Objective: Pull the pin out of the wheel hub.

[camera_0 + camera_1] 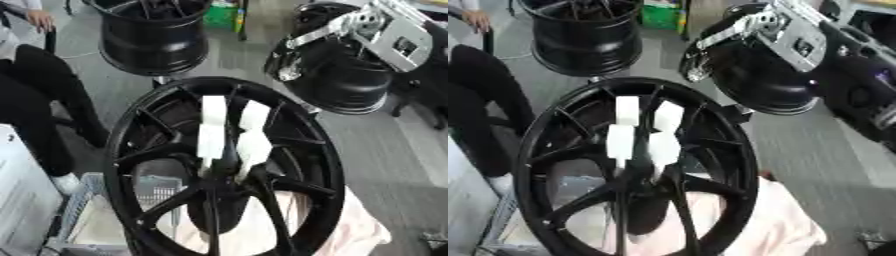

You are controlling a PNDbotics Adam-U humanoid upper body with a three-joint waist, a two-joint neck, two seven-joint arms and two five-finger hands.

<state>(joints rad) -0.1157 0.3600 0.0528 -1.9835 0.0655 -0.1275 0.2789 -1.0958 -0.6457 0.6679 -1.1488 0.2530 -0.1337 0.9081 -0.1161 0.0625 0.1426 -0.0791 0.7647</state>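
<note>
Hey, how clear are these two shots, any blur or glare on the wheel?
Left eye view: soft all over, the black wheel hub spokes smeared, the white pieces on it washed out without detail. Right eye view: equally blurred; the robot arm at upper right shows bright glare on its silver parts.

Three black wheels are seen: one large spoked wheel in front and two more, one behind on the left and one on the right. Four white blocks are counted on the front wheel's spokes.
</note>
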